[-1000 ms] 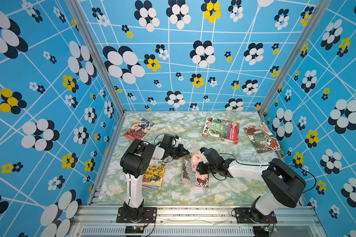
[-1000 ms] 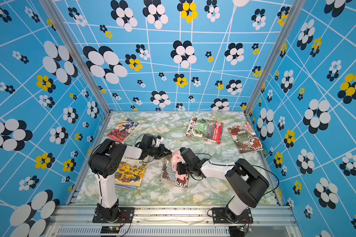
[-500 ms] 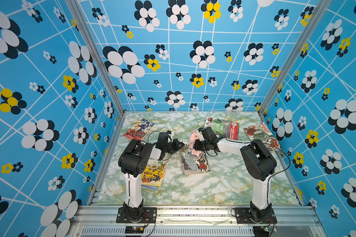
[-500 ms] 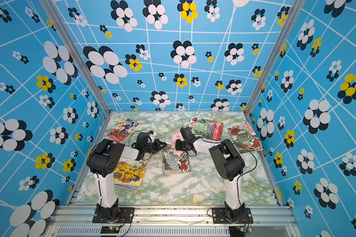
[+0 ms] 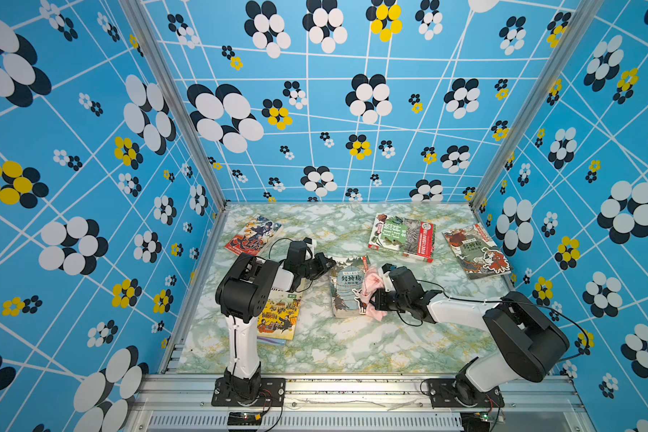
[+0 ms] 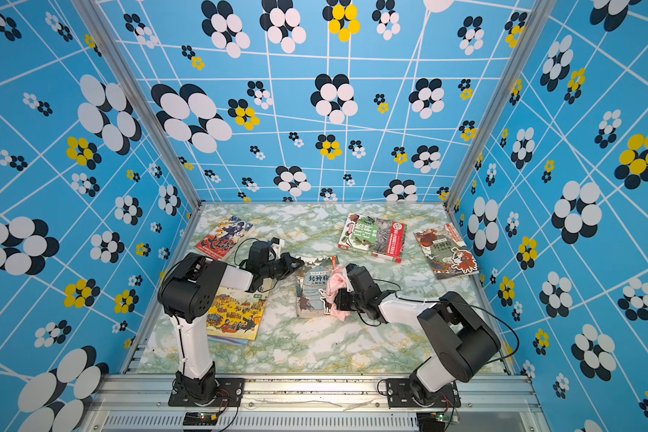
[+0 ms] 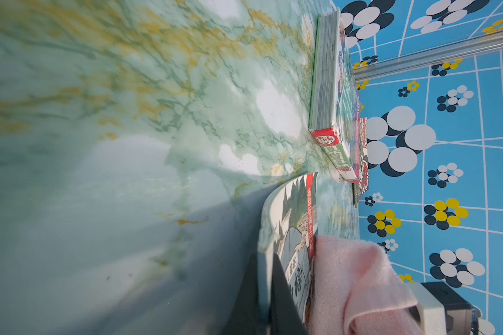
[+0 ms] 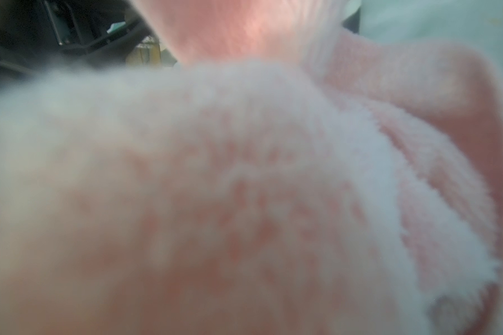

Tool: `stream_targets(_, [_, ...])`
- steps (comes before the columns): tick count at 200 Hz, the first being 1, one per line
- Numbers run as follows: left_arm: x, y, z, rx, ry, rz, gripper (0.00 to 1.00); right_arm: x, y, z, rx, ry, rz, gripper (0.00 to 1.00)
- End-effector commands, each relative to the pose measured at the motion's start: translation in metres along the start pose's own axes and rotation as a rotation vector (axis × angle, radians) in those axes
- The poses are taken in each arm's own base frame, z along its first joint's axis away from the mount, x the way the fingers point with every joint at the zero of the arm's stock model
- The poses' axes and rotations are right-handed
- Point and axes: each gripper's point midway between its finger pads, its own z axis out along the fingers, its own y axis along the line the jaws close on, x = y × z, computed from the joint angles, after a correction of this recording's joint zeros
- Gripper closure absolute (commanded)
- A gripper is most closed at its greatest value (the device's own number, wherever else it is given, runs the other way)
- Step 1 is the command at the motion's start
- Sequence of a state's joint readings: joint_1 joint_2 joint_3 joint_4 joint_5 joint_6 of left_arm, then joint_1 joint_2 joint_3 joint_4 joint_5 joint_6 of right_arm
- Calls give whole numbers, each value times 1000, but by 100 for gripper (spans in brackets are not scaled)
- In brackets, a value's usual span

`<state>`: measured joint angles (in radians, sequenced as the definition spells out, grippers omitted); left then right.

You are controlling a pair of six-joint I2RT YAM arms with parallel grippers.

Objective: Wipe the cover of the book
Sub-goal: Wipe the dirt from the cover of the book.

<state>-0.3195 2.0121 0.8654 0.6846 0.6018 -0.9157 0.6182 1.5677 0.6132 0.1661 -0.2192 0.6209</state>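
The book (image 5: pixel 344 290) (image 6: pixel 309 290), grey-blue with black characters on its cover, lies flat at the table's middle in both top views. My left gripper (image 5: pixel 328 263) (image 6: pixel 297 263) is shut on its far left corner. In the left wrist view the black fingers (image 7: pixel 283 293) clamp the book's edge (image 7: pixel 295 255). A pink cloth (image 5: pixel 370 287) (image 6: pixel 334 288) (image 7: pixel 360 278) rests on the cover's right side. My right gripper (image 5: pixel 375 297) (image 6: pixel 340 299) is shut on it. The cloth (image 8: pixel 244 188) fills the right wrist view and hides the jaws.
A red-covered book (image 5: pixel 253 235) lies far left, a thick green and red book (image 5: pixel 401 237) far middle-right, and another book (image 5: pixel 476 250) far right. A yellow book (image 5: pixel 279 314) lies under the left arm. Patterned blue walls close three sides.
The right gripper swept the cloth from the book's near end to its far end, then back toward the middle. The book slid slightly away. The left gripper stayed clamped.
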Motion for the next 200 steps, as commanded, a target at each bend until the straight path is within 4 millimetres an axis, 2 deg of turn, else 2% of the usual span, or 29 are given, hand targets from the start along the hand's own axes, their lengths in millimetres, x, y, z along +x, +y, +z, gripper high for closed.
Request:
stream_targets(1, [-17,-5,-3,12,-42,43,100,54,-62,10,300,239,54,100])
stream_targets(22, [-11,-6,0,22,-28,37,100,-13,-39,34,301,180,-15,100])
stream_targets(46, [-6,-7,0,27,-30,30,100,-87,-30,58,295,125,4,100])
stream_targets(59, [-6,-7,-1,25,-35,29,100,-112,-29,66,300,117,3,100])
stream_targets(69, [-6,-7,-2,22,-43,29,100,-116,-26,70,301,137,-7,100])
stream_targets(81, [-8,-6,-3,16,-58,26,100,-108,-25,70,291,153,-9,100])
stream_targets(93, [-11,-5,-3,12,-72,24,100,-85,-29,64,302,169,-16,100])
stream_targets(112, [-14,-4,-2,8,-86,21,100,-32,-46,42,348,203,-20,100])
stream_targets(145, [-20,-5,0,2,-96,25,100,76,-85,-8,451,292,33,100])
stream_targets(160, [-22,-8,0,3,-96,32,100,107,-96,-25,467,307,77,100])
stream_targets(170, [-23,-10,0,2,-94,39,100,115,-99,-33,482,305,79,100])
stream_targets(180, [-23,-11,0,2,-92,43,100,111,-98,-39,492,286,69,100])
stream_targets(190, [-22,-11,1,0,-86,42,100,94,-91,-41,488,241,41,100])
stream_targets(200, [-20,-12,1,2,-81,43,100,66,-76,-43,474,175,-2,100])
